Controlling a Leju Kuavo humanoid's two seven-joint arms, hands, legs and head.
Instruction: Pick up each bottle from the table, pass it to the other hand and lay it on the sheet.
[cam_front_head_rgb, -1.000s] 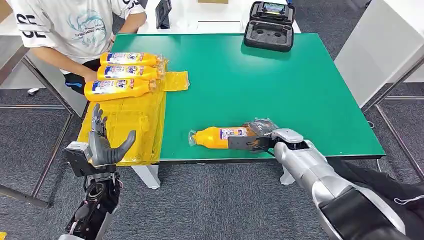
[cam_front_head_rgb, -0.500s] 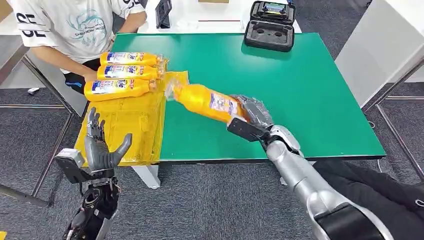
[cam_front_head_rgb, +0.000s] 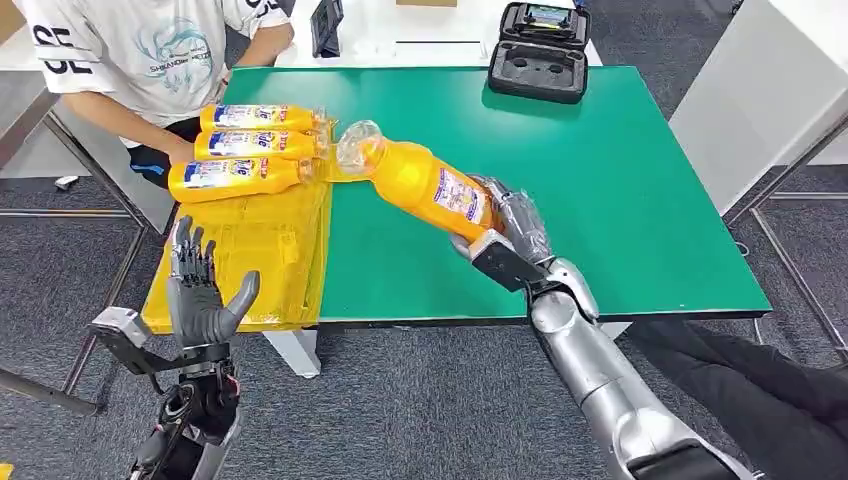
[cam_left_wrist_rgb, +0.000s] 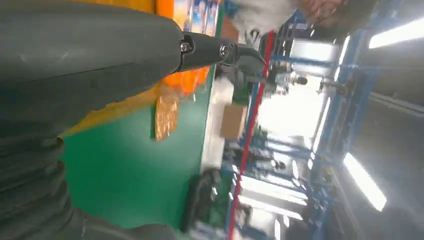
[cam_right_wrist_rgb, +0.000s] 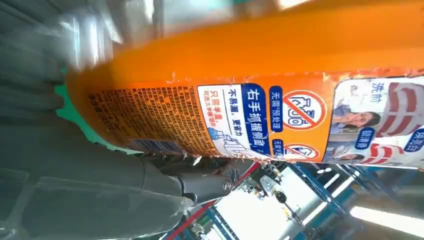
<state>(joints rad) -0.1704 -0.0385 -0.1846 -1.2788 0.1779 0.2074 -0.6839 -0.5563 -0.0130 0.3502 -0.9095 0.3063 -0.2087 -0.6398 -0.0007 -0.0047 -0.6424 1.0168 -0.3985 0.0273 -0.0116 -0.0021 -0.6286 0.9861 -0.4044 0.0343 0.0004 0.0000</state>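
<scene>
**Bottle lifted, handover to the left hand pending**

The right hand (cam_front_head_rgb: 512, 232) grips the base end of an orange bottle (cam_front_head_rgb: 425, 183) and holds it in the air above the green table (cam_front_head_rgb: 620, 180), near the edge of the yellow sheet (cam_front_head_rgb: 250, 260); the fingers wrap the wide lower part, as the right wrist view confirms with the label close against the palm. The left hand (cam_front_head_rgb: 200, 295) is held up beside the table's near left corner, palm turned inward, fingers spread apart and holding nothing.

The bottle's long axis runs on a slant from the right hand up and away toward the far left; its clear-wrapped cap end (cam_front_head_rgb: 358, 145) points at the three bottles (cam_front_head_rgb: 245, 148) already lying on the sheet, beside a seated person (cam_front_head_rgb: 150, 50).

To pass it well, I judge the right arm should bring the bottle across so that its free middle meets the left palm, not the cap; the left fingers should close fully before the right ones let go; the wrap looks slippery, so a firm grip around the body seems wiser than a pinch; keeping the cap end clear of the laid bottles would avoid knocking them.
</scene>
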